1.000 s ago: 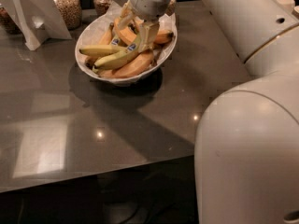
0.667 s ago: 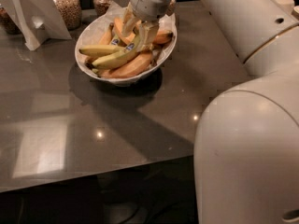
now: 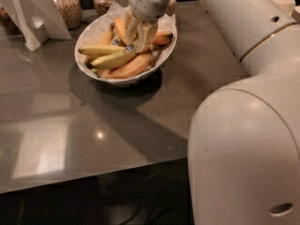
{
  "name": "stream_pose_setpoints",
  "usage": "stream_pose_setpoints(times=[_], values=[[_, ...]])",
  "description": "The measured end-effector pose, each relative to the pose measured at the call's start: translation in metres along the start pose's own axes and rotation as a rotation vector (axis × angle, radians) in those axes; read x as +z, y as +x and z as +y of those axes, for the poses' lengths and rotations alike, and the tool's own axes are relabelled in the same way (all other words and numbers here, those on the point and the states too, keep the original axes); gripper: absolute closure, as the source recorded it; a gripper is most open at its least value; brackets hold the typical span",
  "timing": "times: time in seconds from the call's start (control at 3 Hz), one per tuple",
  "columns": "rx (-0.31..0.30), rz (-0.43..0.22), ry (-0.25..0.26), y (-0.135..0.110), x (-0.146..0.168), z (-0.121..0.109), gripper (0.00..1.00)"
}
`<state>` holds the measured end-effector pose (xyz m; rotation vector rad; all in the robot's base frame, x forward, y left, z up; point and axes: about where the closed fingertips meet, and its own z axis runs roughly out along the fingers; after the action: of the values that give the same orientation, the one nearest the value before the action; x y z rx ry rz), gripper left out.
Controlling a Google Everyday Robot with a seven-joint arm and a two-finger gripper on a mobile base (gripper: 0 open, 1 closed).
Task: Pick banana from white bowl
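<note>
The white bowl (image 3: 93, 30) stands at the back of the grey table, tilted a little, and holds several bananas. The banana (image 3: 112, 58) is the long yellow-green one with a blue sticker; it lies across the bowl's middle over a plumper orange-toned banana (image 3: 131, 68). A shorter yellow banana (image 3: 98, 49) lies just behind it. My gripper (image 3: 139, 35) reaches down into the bowl from above and sits at the right end of the long banana, right by its sticker. That end of the banana is hidden behind the gripper.
Two jars of grains (image 3: 68, 6) stand behind the bowl at the left, with a white card stand (image 3: 35, 18) beside them. My arm's large white links (image 3: 248, 139) fill the right side. The table's front edge (image 3: 93, 177) runs across the lower left.
The gripper has closed but has stayed in the bowl at the same spot over the long banana, and the bananas have not visibly shifted.
</note>
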<state>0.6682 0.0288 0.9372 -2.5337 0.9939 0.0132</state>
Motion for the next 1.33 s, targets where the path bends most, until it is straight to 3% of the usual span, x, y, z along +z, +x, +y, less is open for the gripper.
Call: stream_pose_setpoints(times=[0.67,1.33], values=[[-0.019,-0.006,-0.021,-0.003,-0.001,0.001,1.0],[-0.017,-0.017,0.013,-0.01,-0.013,-0.004,1.0]])
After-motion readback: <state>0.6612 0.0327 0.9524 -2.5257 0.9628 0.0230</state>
